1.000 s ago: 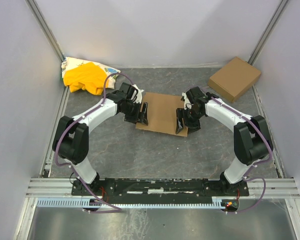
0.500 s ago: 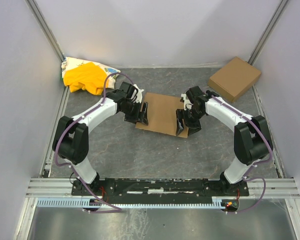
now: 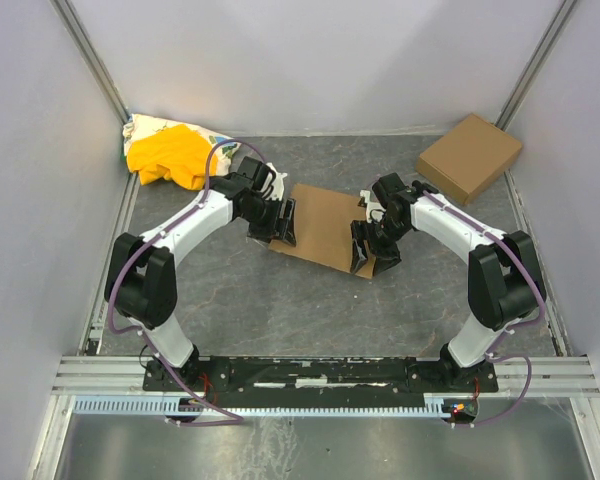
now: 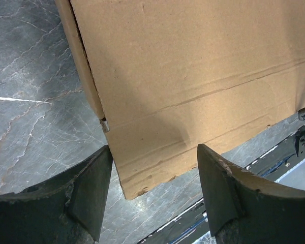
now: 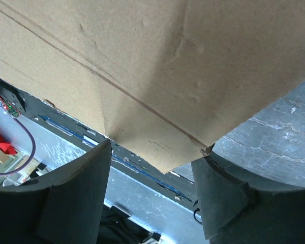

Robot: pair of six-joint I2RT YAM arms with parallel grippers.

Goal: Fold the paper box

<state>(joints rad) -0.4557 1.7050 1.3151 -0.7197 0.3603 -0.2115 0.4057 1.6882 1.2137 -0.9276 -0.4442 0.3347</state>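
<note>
Top external view is showing the paper box [image 3: 325, 222] sitting mid-desk [image 3: 280, 300], slightly skewed, to the left of the closed cardboard box [image 3: 469, 156] and nearer the arm bases than that box is. Both arms are reaching inward, elbows bowing outward and wrists turning toward each other. The left gripper [image 3: 285, 222] is meeting the paper box's end farther from the closed cardboard box, and the right gripper [image 3: 363, 248] is meeting the end nearer it. In each wrist view the fingers [image 4: 86, 198] are standing wide apart, with a creased cardboard corner showing beyond the gap. I cannot tell whether they are pressing on it. A yellow-and-white cloth bundle [image 3: 170, 152] is lying far to the left of the closed cardboard box.
</note>
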